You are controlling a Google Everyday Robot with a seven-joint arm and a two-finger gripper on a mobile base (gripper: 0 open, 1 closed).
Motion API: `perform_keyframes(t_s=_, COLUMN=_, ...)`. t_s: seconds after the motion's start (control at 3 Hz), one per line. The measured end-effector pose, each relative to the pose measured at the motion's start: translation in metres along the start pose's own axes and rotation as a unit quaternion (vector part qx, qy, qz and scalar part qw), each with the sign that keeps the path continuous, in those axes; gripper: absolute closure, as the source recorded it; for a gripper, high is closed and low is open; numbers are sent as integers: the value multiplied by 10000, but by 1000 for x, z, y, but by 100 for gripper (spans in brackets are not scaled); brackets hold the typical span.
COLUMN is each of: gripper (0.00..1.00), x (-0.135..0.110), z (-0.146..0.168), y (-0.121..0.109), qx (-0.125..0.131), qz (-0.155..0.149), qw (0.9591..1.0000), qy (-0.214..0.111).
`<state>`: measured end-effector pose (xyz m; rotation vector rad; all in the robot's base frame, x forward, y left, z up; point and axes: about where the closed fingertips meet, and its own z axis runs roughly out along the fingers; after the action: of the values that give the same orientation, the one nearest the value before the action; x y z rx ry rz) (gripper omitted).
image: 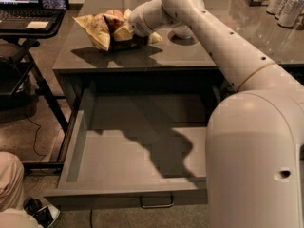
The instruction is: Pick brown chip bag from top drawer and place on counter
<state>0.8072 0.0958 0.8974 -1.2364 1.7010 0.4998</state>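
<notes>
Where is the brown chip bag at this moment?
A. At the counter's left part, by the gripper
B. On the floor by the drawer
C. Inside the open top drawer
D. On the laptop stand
A: the brown chip bag is at the counter, against the gripper, and the open top drawer holds no bag.

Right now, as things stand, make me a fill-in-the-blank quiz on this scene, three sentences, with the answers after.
1. The brown chip bag rests on the ____.
2. The top drawer below it is pulled ____.
3. The gripper, reaching past the drawer, is against the crinkly ____.
Missing words: counter; open; bag.
</notes>
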Motion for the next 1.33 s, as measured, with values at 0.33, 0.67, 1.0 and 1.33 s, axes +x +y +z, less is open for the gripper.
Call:
perform_keyframes(t_s=0.33, gripper=34, x=25, z=1, y=4, qx=-193, qz=135, qw=9996, qy=168)
perform_keyframes(t_s=0.67, gripper=11, x=39, z=0, y=8, qx=-294, qz=210, qw=9991, qy=238)
perform_keyframes(t_s=1.0, gripper=0, x=45, z=-1, y=10, qx=-332, qz=237, qw=9988, qy=264)
perform_keyframes(t_s=1.33, gripper=0, x=45, z=-1, y=10, qx=-332, qz=237, qw=9988, qy=263)
